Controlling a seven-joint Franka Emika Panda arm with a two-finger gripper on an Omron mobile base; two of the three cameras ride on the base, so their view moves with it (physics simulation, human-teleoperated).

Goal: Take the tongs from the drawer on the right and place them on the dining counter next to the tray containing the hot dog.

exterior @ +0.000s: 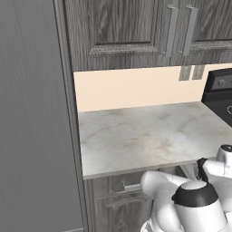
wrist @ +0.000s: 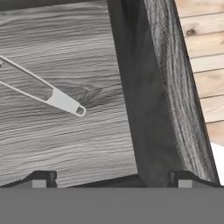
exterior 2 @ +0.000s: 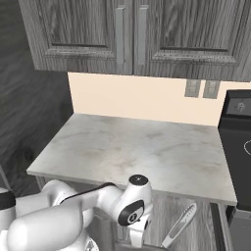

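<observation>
The drawer [wrist: 65,140] stands open below me, with a dark grey wood-grain floor and a dark side wall [wrist: 144,109]. The tongs [wrist: 52,94] lie flat on its floor toward the right, silvery, their joined end with a small loop pointing toward the wall. My gripper [wrist: 113,181] hangs open above the drawer, left of the tongs and apart from them, nothing between its fingertips [wrist: 40,178]. From the right base view the tongs [exterior 2: 180,223] show under the worktop edge, right of my hand [exterior 2: 135,212]. The dining counter, tray and hot dog are out of view.
A marble wall-side worktop [exterior: 149,136] overhangs the drawer. Dark upper cabinets [exterior 2: 132,34] hang above it. A black stove [exterior 2: 238,147] borders it on the right, a tall dark panel [exterior: 31,113] on the left. Light wood floor [wrist: 205,65] lies beyond the drawer wall.
</observation>
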